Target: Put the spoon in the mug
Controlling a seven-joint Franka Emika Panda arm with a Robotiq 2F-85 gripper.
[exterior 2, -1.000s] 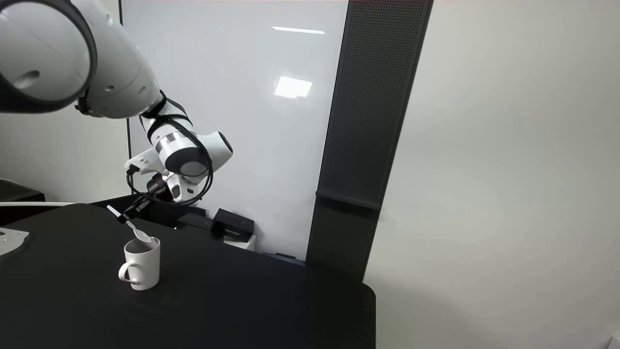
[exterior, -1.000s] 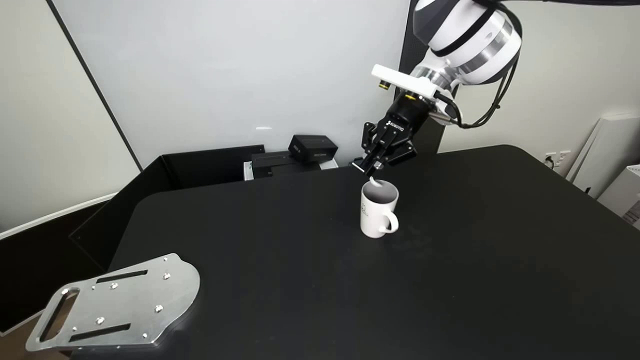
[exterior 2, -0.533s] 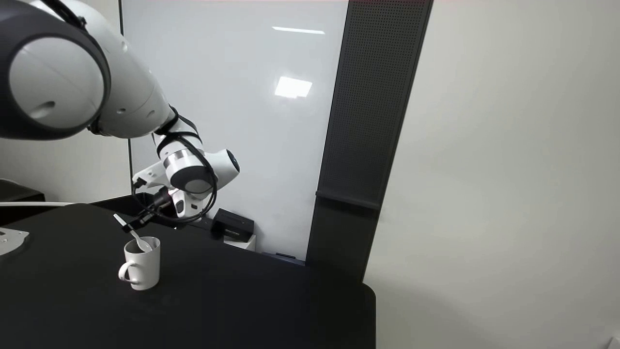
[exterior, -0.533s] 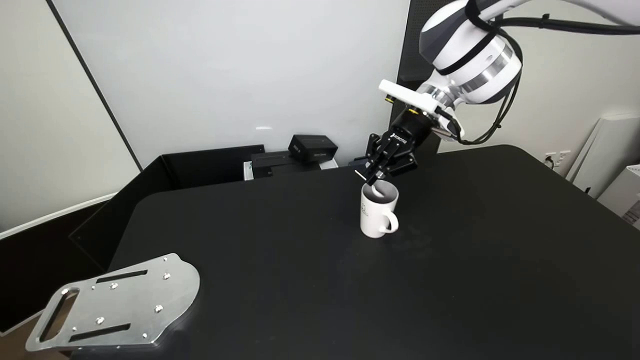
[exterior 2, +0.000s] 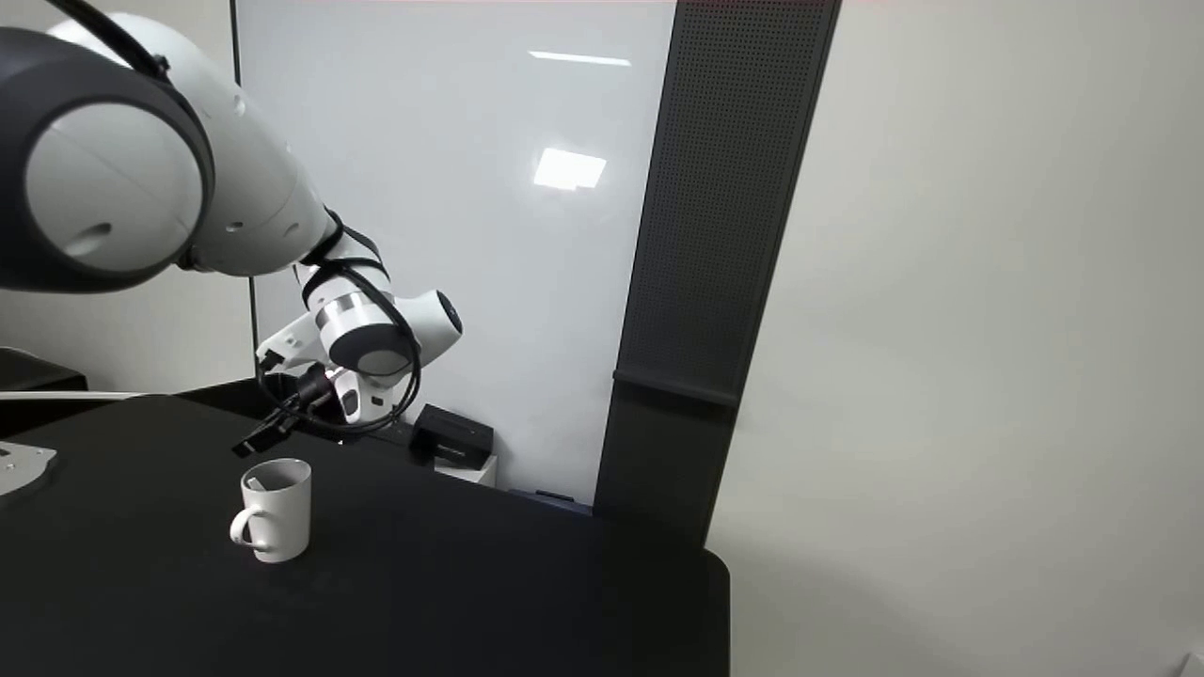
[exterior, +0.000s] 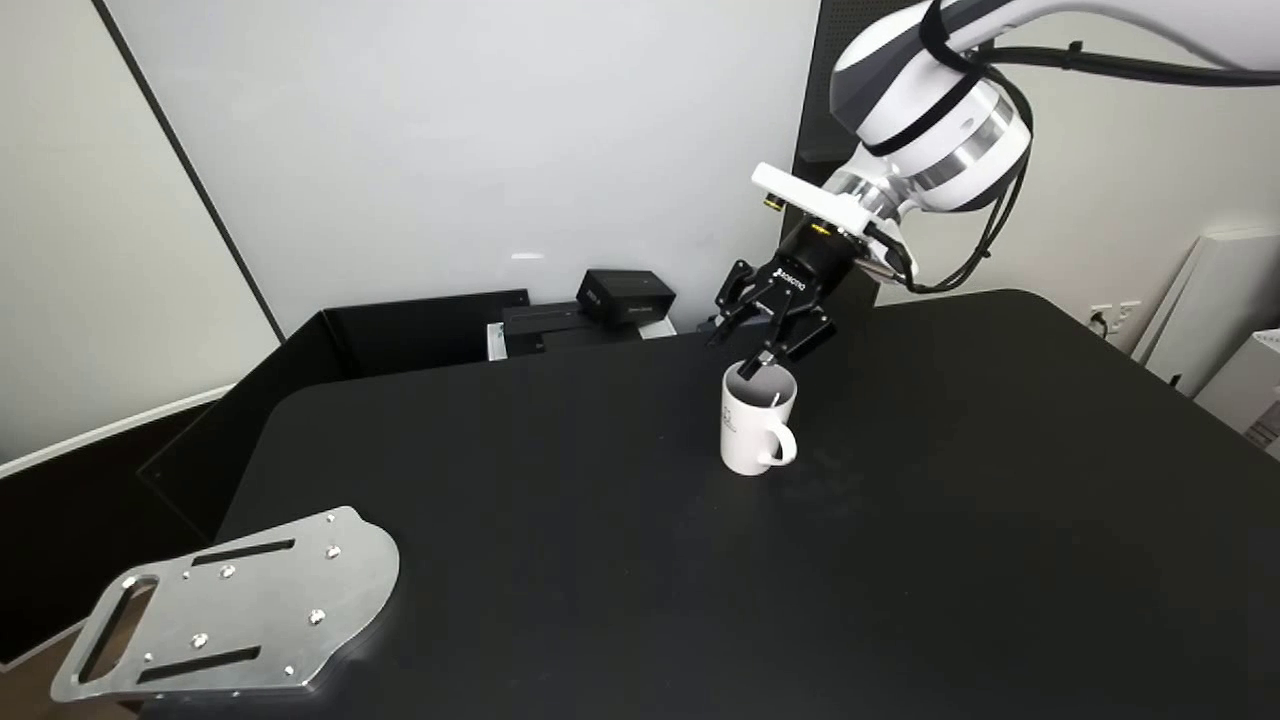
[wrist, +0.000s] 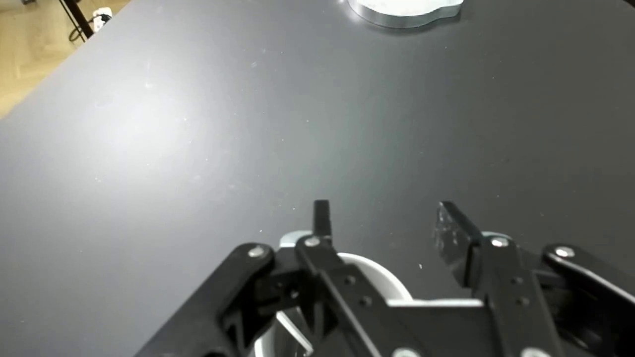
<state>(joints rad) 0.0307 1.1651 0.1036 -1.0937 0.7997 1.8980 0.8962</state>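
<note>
Inside the mug [exterior: 748, 432], the spoon [wrist: 294, 331] is mostly hidden; near the mug, the gripper [wrist: 384, 220] hangs, jaws apart.

It's black right across the bench [exterior: 560, 530], edge to edge, and out stands the white mug [exterior: 750, 432], grey inside, small dark print on its side, a white spoon [wrist: 294, 331] within! Black pincer [wrist: 384, 213], white lettering, silver bolts; the arm [exterior: 930, 105] runs white, charcoal, silver-banded. Silver metal plate [exterior: 260, 600], dark slots, at the near left corner in an exterior view; black box [exterior: 630, 298], pale lettering, past the far edge.
</note>
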